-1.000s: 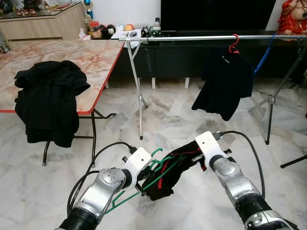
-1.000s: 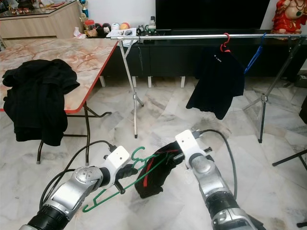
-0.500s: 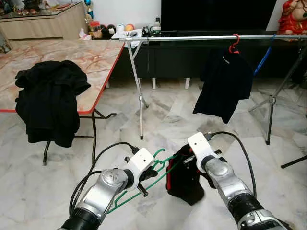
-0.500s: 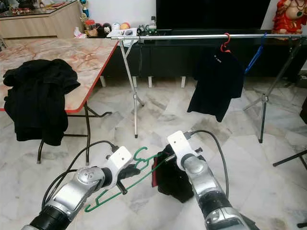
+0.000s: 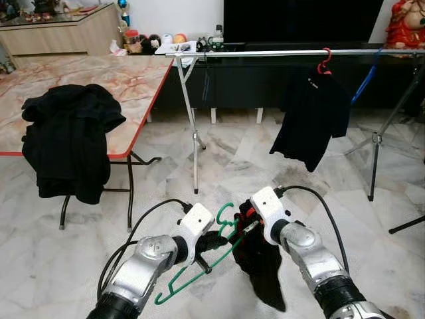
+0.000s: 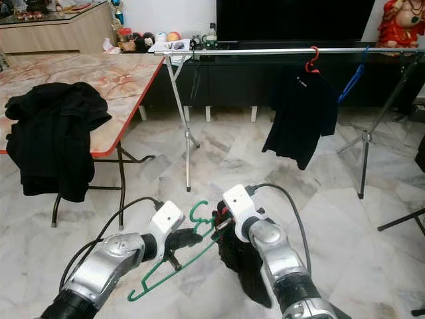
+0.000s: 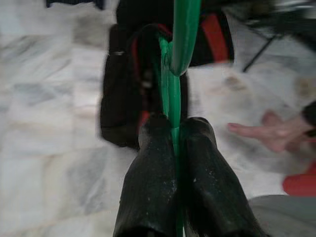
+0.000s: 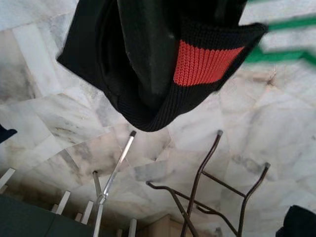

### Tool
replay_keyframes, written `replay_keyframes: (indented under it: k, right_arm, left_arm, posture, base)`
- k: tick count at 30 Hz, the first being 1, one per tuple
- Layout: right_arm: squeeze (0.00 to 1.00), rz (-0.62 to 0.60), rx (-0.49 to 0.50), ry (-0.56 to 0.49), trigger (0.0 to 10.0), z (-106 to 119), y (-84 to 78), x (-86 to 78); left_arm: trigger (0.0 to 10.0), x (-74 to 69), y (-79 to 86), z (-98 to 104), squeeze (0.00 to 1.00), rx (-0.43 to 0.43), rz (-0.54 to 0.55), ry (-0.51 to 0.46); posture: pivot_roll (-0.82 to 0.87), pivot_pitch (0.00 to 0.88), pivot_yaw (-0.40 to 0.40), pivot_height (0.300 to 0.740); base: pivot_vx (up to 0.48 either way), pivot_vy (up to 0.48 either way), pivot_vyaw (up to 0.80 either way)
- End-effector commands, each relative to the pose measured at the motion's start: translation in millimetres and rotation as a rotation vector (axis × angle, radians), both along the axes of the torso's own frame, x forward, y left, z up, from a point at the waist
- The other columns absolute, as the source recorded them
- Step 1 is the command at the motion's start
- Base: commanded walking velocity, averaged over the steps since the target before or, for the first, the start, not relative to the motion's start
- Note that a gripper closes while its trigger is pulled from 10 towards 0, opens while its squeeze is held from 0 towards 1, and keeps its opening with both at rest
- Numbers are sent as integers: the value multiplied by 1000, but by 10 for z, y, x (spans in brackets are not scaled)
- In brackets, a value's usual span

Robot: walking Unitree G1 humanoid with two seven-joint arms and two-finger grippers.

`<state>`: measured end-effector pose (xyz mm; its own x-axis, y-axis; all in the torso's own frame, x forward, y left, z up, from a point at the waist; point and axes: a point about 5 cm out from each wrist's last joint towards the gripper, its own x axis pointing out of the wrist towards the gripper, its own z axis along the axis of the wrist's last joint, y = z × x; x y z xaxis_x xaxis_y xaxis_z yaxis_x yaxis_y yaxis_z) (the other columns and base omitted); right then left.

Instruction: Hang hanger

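Green hanger [image 5: 199, 266] pinched by left gripper [image 5: 214, 240] — black garment [image 5: 262, 266] touching.

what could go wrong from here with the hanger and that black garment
The left gripper pinches only the thin stem of the green hanger, so it could twist or slip. The black garment with red trim hangs bunched from the right gripper and looks not yet threaded, so it may snag or drop to the marble floor. A person's foot is nearby.

A thin green hanger [image 5: 199, 266] is held tilted above the floor, hook end up. A black garment [image 5: 262, 266] with a red stripe is held beside its hook.
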<state>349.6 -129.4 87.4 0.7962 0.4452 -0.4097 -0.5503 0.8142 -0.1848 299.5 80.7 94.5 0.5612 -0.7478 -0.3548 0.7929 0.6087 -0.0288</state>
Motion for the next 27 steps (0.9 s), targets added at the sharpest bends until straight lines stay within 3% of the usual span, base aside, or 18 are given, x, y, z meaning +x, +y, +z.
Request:
replay_keyframes:
  k: [1, 3, 5, 6, 8, 17, 21, 27]
  right_arm:
    - [0, 25, 13, -11, 10000, 43, 22, -4]
    - [0, 10, -18, -32, 10000, 69, -37, 14]
    - [0, -126, -124, -86, 10000, 119, -224, 111]
    - [0, -126, -124, -86, 10000, 119, -224, 111]
    - [0, -270, -184, -131, 10000, 192, -412, 191]
    - [0, -353, -333, -180, 10000, 212, -606, 219]
    - [0, -349, -322, -140, 10000, 118, -591, 181]
    - [0, -248, -254, -92, 10000, 16, -370, 131]
  left_arm:
    - [10000, -52, -77, 112, 0, -45, -86, -23]
    - [10000, -99, -85, 106, 0, -47, -123, -8]
    - [10000, -87, -73, 99, 0, -26, -116, -21]
    - [10000, -87, -73, 99, 0, -26, -116, -21]
    - [10000, -42, -47, 88, 0, -5, -77, -29]
    - [10000, -25, 92, -31, 0, 142, -49, -29]
    - [10000, -12, 120, -84, 0, 181, -22, -25]
    - [10000, -1, 65, -64, 0, 162, -10, -44]
  posture:
    - [115, 61, 53, 740]
    - [115, 61, 53, 740]
    - [114, 62, 53, 740]
    - [114, 62, 53, 740]
    - [112, 62, 54, 740]
    - [114, 65, 54, 740]
    - [114, 65, 54, 740]
    - [113, 64, 55, 740]
  base:
    - [0, 0, 0]
    - [0, 0, 0]
    - [0, 0, 0]
    - [0, 0, 0]
    - [0, 0, 0]
    - [0, 0, 0]
    - [0, 0, 0]
    - [0, 0, 0]
